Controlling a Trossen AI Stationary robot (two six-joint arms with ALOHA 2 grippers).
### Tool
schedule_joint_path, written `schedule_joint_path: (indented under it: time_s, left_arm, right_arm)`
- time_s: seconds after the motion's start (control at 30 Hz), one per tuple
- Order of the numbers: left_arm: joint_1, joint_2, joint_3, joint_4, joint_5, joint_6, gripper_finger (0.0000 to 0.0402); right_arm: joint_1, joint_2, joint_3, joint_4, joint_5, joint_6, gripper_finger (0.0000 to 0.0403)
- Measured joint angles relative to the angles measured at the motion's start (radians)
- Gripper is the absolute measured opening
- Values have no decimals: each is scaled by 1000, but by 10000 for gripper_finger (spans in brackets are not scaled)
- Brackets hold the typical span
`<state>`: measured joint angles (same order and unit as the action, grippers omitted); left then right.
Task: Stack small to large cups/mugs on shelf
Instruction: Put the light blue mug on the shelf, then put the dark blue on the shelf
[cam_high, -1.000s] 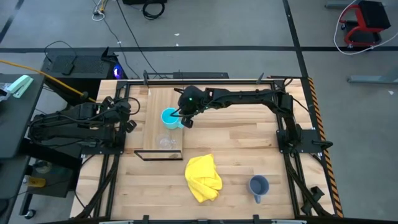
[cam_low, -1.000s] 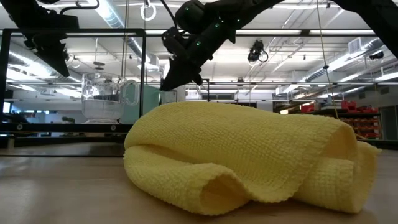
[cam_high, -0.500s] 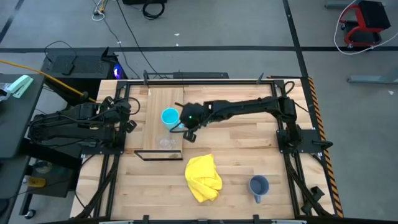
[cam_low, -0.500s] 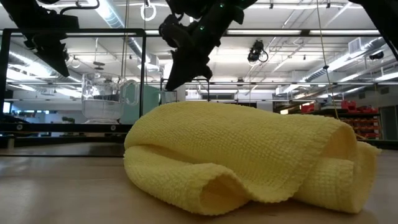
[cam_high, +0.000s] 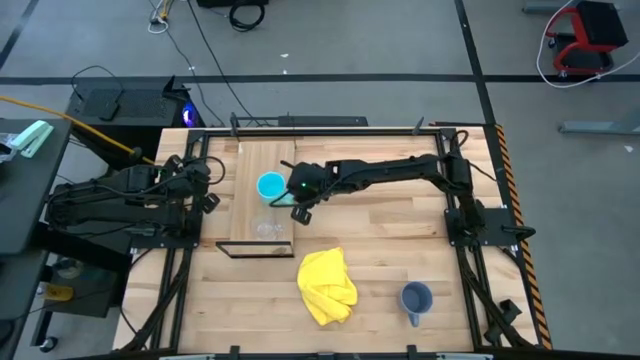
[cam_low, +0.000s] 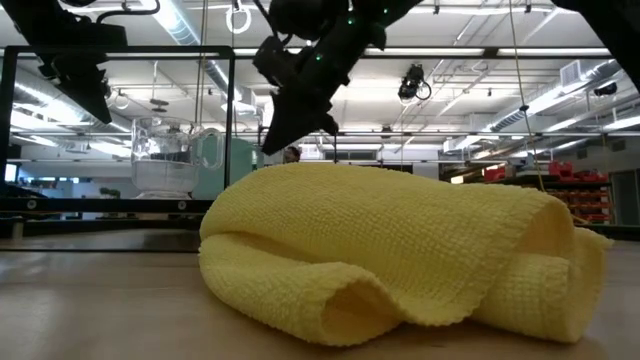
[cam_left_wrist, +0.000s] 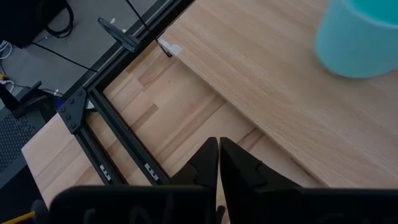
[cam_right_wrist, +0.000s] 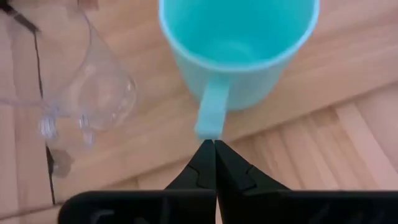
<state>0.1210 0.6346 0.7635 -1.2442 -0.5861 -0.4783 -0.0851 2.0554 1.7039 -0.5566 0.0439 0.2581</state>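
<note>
— While the right arm reached across the counter, where did its right gripper sit?
— It hung at the shelf's edge, just beside the cyan mug. From the right wrist view its two fingers were pressed together with nothing between them, the tips pointing at the handle of the cyan mug and very near it; I could not tell whether they touched.
— And the mug itself?
— Upright on the shelf, empty, its handle toward the gripper. The clear cup stood on the same shelf, nearer the front edge, a little apart from the mug. In the right wrist view the clear cup showed next to the mug.
— The big one?
— The grey-blue mug stood on the counter well away, near the front right, with the yellow cloth between it and the shelf.
— The other arm?
— The left gripper waited at the counter's left edge beside the shelf, fingers closed and empty.
</note>
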Motion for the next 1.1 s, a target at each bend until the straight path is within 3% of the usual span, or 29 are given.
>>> schedule_joint_path:
  time_s: [0.37,0.7,1.1]
  left_arm:
    - [0,0,0,0,0,0,15]
    - [0,0,0,11,0,0,27]
    - [0,0,0,49,0,1,11]
  right_arm:
    - [-38,1,-19,57,-8,-14,0]
    - [19,1,-19,132,-64,-5,0]
    - [-59,1,-26,139,-71,-18,0]
